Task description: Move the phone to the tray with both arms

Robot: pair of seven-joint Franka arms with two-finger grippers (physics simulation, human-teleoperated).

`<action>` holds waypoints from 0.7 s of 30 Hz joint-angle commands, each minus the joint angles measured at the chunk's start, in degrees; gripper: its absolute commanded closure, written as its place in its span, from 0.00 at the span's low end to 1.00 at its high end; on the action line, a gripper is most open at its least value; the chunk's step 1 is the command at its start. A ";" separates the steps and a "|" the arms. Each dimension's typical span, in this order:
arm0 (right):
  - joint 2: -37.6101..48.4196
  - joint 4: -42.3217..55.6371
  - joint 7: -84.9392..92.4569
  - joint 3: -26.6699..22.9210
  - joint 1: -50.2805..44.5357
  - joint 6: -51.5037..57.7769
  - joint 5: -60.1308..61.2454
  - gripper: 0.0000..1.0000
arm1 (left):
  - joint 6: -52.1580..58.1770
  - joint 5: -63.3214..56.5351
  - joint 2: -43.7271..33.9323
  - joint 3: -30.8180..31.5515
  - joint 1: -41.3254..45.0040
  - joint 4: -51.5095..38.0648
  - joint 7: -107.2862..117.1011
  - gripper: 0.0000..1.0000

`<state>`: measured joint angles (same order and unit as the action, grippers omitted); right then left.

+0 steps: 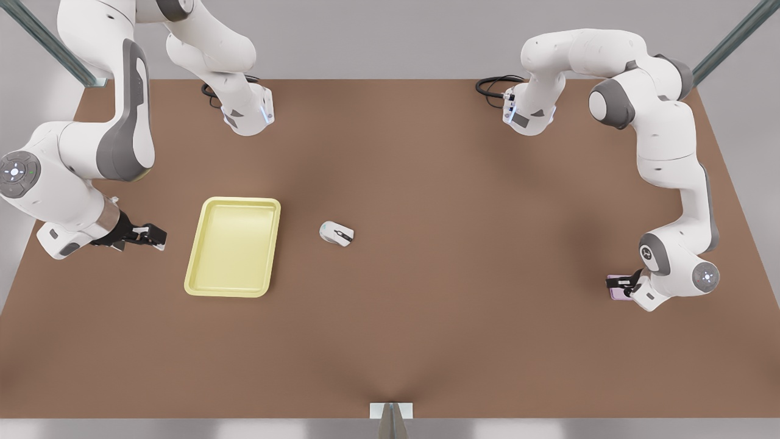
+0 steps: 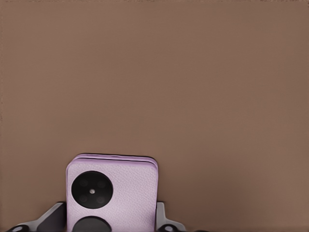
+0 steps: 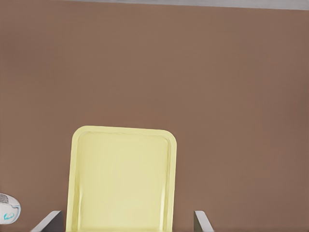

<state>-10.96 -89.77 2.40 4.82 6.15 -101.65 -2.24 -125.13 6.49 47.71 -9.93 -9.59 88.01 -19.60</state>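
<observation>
The pale pink-lilac phone [image 1: 616,287] is at the front view's right side of the brown table, its two black camera circles facing the left wrist camera [image 2: 113,191]. My left gripper [image 1: 627,284] [image 2: 110,218] has a finger pressed against each side of the phone, shut on it. The pale yellow tray [image 1: 234,246] [image 3: 123,179] lies left of centre with nothing in it. My right gripper [image 1: 150,236] [image 3: 126,223] hovers beside the tray's left long side, pointing at it, fingers wide open and apart from the rim.
A white-and-black computer mouse [image 1: 336,233] [image 3: 8,212] lies just right of the tray. Both arm bases [image 1: 248,113] stand at the table's far edge with black cables. A bracket [image 1: 390,412] sits at the near edge.
</observation>
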 commanded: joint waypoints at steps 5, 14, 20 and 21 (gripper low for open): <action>0.06 0.12 -0.20 0.01 0.01 0.05 0.05 0.00 | 0.06 0.10 -0.24 0.00 0.01 -0.12 -0.70 0.34; -0.20 0.30 -0.11 0.01 0.01 0.05 0.05 0.00 | 1.82 -0.07 -3.76 0.71 0.80 -0.30 4.83 0.34; -0.38 0.30 -0.02 0.01 0.01 0.05 0.05 0.00 | 3.05 0.28 -8.42 2.82 14.86 -0.12 21.09 0.33; -0.38 0.30 -0.02 0.01 0.01 0.05 0.05 0.00 | 2.96 0.45 -8.42 2.99 17.85 -0.38 23.11 0.33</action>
<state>-11.40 -89.47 2.28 4.83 6.15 -101.63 -2.24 -123.42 6.05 39.41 -6.49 6.52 87.68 -12.54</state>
